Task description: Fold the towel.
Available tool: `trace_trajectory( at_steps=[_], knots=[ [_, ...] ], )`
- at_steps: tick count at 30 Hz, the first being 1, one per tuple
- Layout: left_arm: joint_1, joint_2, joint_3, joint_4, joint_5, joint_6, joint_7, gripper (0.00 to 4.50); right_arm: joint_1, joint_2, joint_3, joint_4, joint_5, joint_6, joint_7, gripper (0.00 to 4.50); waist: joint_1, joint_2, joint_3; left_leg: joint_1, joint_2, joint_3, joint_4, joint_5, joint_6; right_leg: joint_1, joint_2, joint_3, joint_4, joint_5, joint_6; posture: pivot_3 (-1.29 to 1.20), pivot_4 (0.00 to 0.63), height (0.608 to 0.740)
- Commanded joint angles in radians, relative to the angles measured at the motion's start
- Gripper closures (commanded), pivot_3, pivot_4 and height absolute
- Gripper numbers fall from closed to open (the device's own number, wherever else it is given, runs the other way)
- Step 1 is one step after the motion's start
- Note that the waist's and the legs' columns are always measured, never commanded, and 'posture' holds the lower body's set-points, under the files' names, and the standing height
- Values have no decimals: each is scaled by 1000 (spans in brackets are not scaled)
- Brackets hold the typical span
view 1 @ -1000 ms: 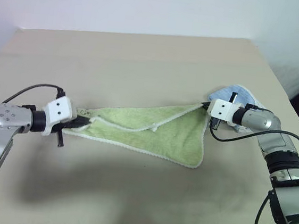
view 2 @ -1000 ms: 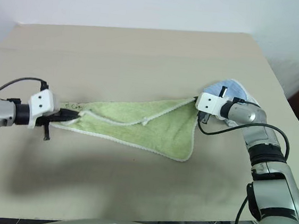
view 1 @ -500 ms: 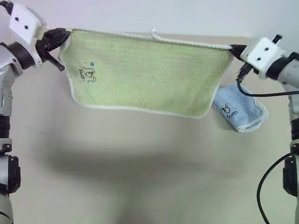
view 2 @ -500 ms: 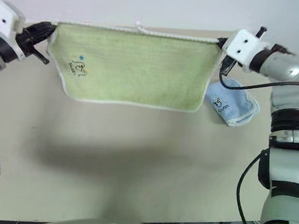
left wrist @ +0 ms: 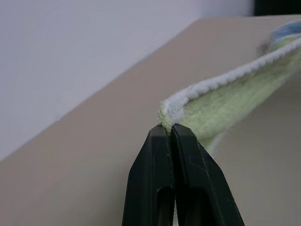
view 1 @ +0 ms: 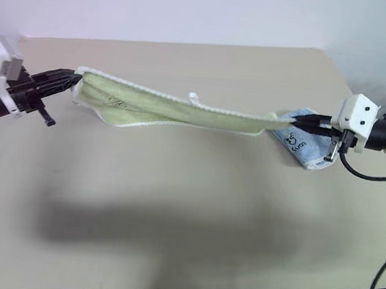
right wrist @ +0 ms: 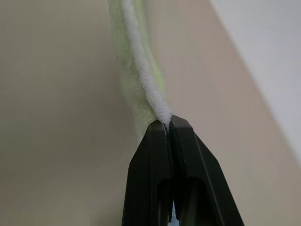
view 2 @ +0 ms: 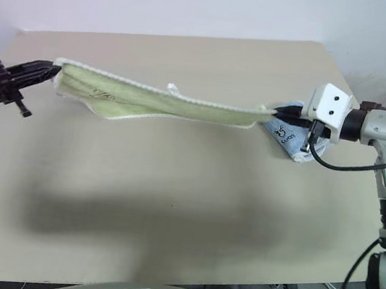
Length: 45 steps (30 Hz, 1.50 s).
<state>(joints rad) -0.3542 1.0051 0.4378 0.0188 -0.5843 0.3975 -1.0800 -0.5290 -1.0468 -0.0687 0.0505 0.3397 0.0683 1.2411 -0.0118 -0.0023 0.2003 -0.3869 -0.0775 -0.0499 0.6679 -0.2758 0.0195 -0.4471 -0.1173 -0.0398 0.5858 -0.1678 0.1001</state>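
Right now the towel [view 1: 176, 108] hangs in the air above the table [view 1: 186, 206], stretched sideways between the two grippers and clear of the tabletop, with its shadow lying on the surface below it. The left gripper [view 1: 72, 79] has its black fingers pressed together on the towel's left corner; in the left wrist view the white stitched edging comes out right at the fingertips [left wrist: 171, 134] and the yellow-green cloth runs away from them toward the far side. The right gripper [view 1: 299, 121] is likewise clamped on the opposite corner, and in the right wrist view the white edging [right wrist: 141, 70] leads straight away from the closed tips. Between the two grips the cloth sags only slightly and shows nearly edge-on, its upper white border forming a long line from left to right, a little higher at the left end. A small white loop tag [view 1: 193, 97] stands up from that upper border near the middle. Just beside the right gripper, a light blue folded towel [view 1: 307, 144] lies on the table, partly behind the stretched towel's right end.
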Motion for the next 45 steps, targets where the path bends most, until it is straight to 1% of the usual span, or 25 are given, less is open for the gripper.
trace_trajectory(
  at_steps=[1,2,4,6,7,9,12,14,16,19,21,24,25,27,28,30,32,34,40,43,44,45],
  knots=[
    [30,29,47,-44,-31,17,-36,4500,25,-29,-55,-90,55,67,24,4478,0,0,0,1,0,0,0,0,0,1,0,0,0,0,0,0,150,731],
    [33,29,47,-46,-29,16,-33,4500,28,-29,-58,-95,53,71,24,4478,0,0,0,2,1,0,0,0,0,3,0,0,-1,0,0,0,150,731],
    [5,17,34,-24,2,-20,2,4500,-28,-2,-48,-45,6,33,-22,4478,1,0,0,2,1,0,0,0,0,3,0,0,-1,0,0,0,150,731],
    [-72,1,2,41,68,-73,83,4500,-121,31,-31,38,-57,-31,-80,4478,1,0,0,3,1,2,0,0,0,3,0,0,-1,0,0,0,150,731],
    [-121,-11,-22,89,125,-132,133,4500,-175,48,-20,91,-94,-63,-112,4478,1,0,0,2,1,2,1,0,0,3,0,0,-1,0,0,0,150,731],
    [-226,-31,-75,198,212,-175,231,4500,-278,79,5,205,-169,-135,-172,4478,1,0,0,3,1,3,1,0,-1,3,0,0,-1,1,0,0,150,731],
    [-352,-46,-168,358,354,-302,319,4500,-429,117,52,400,-274,-238,-250,4478,0,-1,0,3,1,3,0,1,-1,2,1,0,0,1,-1,0,150,731],
    [-443,-54,-219,466,424,-380,363,4500,-523,132,83,524,-338,-310,-300,4478,1,-1,0,2,0,5,-1,1,-1,1,1,1,-1,1,-1,0,150,731],
    [-517,-63,-240,550,444,-442,375,4500,-594,141,100,612,-367,-366,-325,4478,1,-1,0,-2,0,6,-1,1,-1,-3,0,2,0,1,-1,0,150,731],
    [-588,-61,-243,625,443,-509,361,4500,-649,140,102,672,-364,-416,-308,4478,0,-2,0,-10,-1,11,-1,3,-5,-15,0,7,6,2,0,0,150,731],
    [-605,-48,-232,658,433,-544,345,4500,-645,131,93,667,-349,-431,-283,4478,-2,-2,0,-13,-1,15,-1,3,-4,-19,0,10,6,2,0,0,150,731],
    [-607,-32,-217,689,415,-568,325,4500,-620,123,77,634,-315,-422,-247,4478,-7,-2,0,-13,-1,19,-1,1,-2,-20,0,14,6,2,0,0,150,731],
    [-595,-23,-211,686,402,-565,301,4500,-599,118,69,605,-292,-406,-221,4478,-7,-2,0,-13,-1,19,0,1,-1,-20,0,14,6,2,0,0,150,731],
    [-497,5,-182,602,319,-507,161,4500,-518,96,44,502,-216,-337,-143,4478,-8,-2,0,-13,0,19,0,1,-1,-20,0,14,7,2,0,0,150,731],
    [-462,14,-172,570,291,-488,117,4500,-489,88,36,462,-191,-311,-122,4478,-8,-2,0,-12,0,19,0,0,1,-20,1,14,7,2,0,0,150,731],
    [-290,57,-122,420,178,-365,-35,4500,-361,50,11,308,-92,-187,-37,4478,-6,-2,1,-12,0,19,0,-2,4,-20,1,14,7,2,0,0,150,731],
    [-130,93,-78,303,117,-297,-132,4500,-220,7,-9,155,-7,-76,32,4478,-4,-2,1,-12,1,19,1,-2,5,-20,0,15,8,2,0,0,150,731],
    [-21,111,-46,236,97,-246,-155,4500,-75,-20,-27,20,55,14,61,4478,1,-2,0,-12,1,20,1,-3,6,-20,0,16,8,2,0,0,150,731],
    [245,119,36,92,104,-142,-165,4500,196,-59,-63,-214,149,157,122,4478,1,-2,1,-1,4,19,7,-4,5,-7,-1,15,7,-1,-2,0,150,731],
    [338,114,65,32,110,-115,-165,4500,233,-55,-59,-259,163,196,123,4478,-3,-2,1,1,6,19,9,-5,3,-4,-1,15,7,-3,0,0,150,731],
    [346,112,67,25,108,-110,-160,4500,231,-51,-57,-263,162,201,121,4478,-3,-2,1,1,7,20,10,-5,3,-4,-1,14,7,-3,0,0,150,731],
    [337,106,51,27,122,-117,-139,4500,197,-32,-37,-245,142,198,102,4478,-1,-2,1,1,7,20,10,-5,3,-4,-1,14,7,-3,-1,0,150,731]
  ],
)
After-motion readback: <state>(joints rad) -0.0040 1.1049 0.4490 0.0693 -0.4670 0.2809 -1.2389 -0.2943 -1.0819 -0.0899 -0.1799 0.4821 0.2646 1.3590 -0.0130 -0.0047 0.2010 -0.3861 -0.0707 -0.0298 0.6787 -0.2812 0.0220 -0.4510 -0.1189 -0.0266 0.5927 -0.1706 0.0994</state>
